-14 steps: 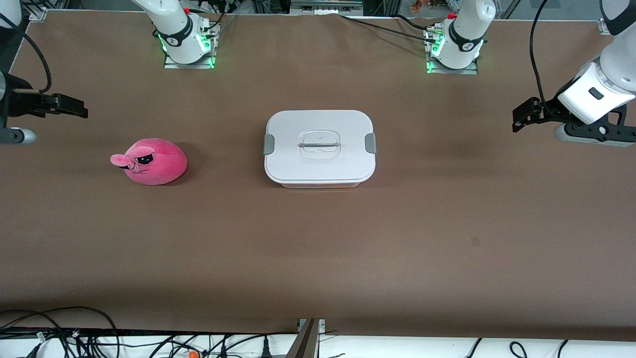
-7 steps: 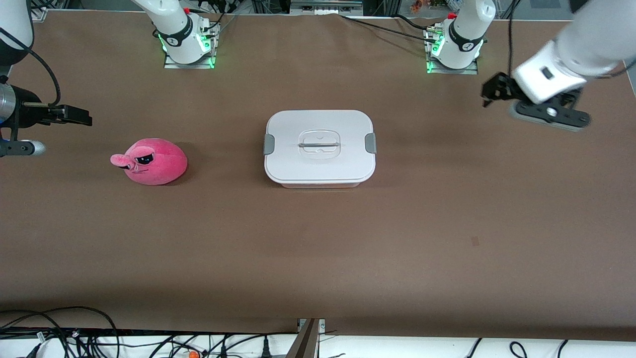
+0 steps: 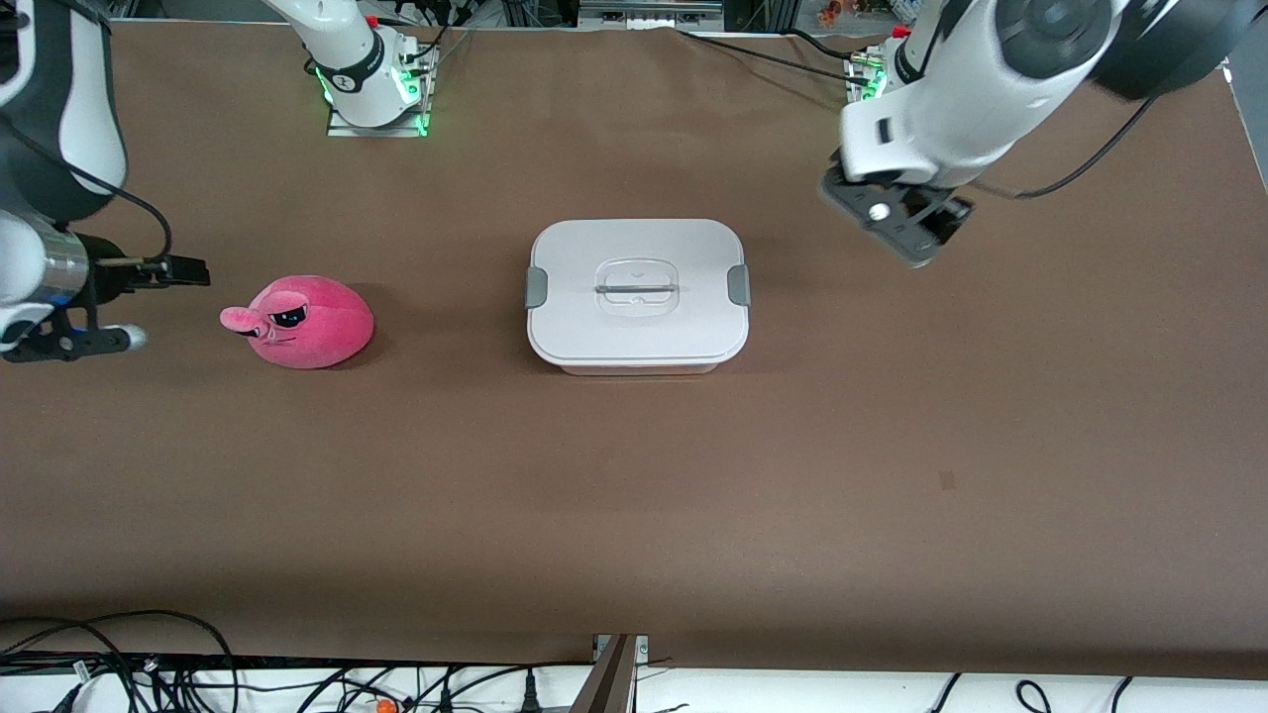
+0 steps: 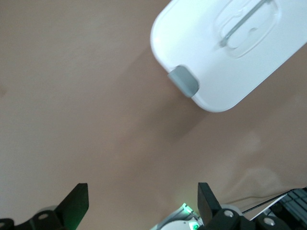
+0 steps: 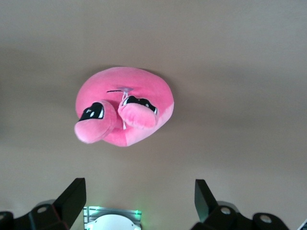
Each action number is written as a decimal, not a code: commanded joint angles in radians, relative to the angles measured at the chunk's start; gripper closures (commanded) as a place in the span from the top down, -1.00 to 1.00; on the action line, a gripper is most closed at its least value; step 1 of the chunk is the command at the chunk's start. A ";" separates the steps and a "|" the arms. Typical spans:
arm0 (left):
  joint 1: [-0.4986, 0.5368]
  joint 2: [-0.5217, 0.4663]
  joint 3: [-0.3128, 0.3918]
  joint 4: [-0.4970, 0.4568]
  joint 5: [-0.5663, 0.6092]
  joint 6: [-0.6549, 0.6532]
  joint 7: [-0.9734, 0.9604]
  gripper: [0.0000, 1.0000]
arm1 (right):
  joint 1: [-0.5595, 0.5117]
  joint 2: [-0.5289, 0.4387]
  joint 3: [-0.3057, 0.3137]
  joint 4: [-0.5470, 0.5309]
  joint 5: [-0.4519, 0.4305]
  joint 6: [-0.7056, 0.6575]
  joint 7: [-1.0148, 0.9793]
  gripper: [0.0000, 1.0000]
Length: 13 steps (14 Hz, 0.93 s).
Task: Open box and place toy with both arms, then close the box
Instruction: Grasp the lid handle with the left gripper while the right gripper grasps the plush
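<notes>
The box (image 3: 636, 293) sits mid-table with its white lid on and a grey clip (image 3: 738, 285) at each short end. In the left wrist view the lid (image 4: 225, 48) and one clip (image 4: 183, 80) show. The pink toy (image 3: 302, 322) lies on the table toward the right arm's end; it also shows in the right wrist view (image 5: 124, 105). My left gripper (image 3: 897, 226) hangs over bare table beside the box's clip end, open and empty (image 4: 141, 203). My right gripper (image 3: 186, 269) is beside the toy's snout, open and empty (image 5: 138, 196).
The arm bases (image 3: 374, 89) (image 3: 897, 99) with green lights stand along the table's edge farthest from the front camera. Cables (image 3: 149, 663) lie past the table's nearest edge. A small dark mark (image 3: 947, 480) is on the brown table.
My left arm has swung in from the table's end toward the box. My right gripper has moved closer to the toy. Box and toy have not moved.
</notes>
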<state>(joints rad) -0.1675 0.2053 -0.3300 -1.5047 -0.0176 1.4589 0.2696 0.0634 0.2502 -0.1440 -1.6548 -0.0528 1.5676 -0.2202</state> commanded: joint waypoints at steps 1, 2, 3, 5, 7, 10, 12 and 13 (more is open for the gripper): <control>-0.084 0.245 -0.003 0.190 -0.018 0.027 0.090 1.00 | -0.008 -0.040 -0.002 -0.165 0.008 0.125 -0.097 1.00; -0.122 0.309 -0.003 0.208 -0.021 0.078 0.136 1.00 | -0.008 -0.052 -0.014 -0.207 0.013 0.156 -0.106 1.00; -0.156 0.377 -0.004 0.227 -0.025 0.140 0.173 1.00 | -0.008 -0.058 -0.016 -0.239 0.014 0.167 -0.108 1.00; -0.207 0.459 -0.003 0.261 -0.036 0.181 0.215 1.00 | -0.008 -0.083 -0.016 -0.319 0.014 0.210 -0.108 1.00; -0.219 0.471 -0.003 0.261 -0.035 0.228 0.224 1.00 | -0.007 -0.136 -0.016 -0.449 0.014 0.305 -0.108 1.00; -0.285 0.474 -0.001 0.258 -0.033 0.244 0.292 1.00 | -0.008 -0.170 -0.016 -0.555 0.014 0.406 -0.108 1.00; -0.343 0.480 0.005 0.251 -0.018 0.282 0.293 1.00 | -0.007 -0.157 -0.016 -0.562 0.014 0.459 -0.108 1.00; -0.358 0.480 0.003 0.247 0.019 0.310 0.295 1.00 | -0.007 -0.138 -0.012 -0.562 0.014 0.492 -0.108 1.00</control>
<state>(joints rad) -0.4737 0.6814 -0.3435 -1.2686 -0.0309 1.7347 0.5372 0.0604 0.1219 -0.1609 -2.1869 -0.0491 1.9993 -0.3104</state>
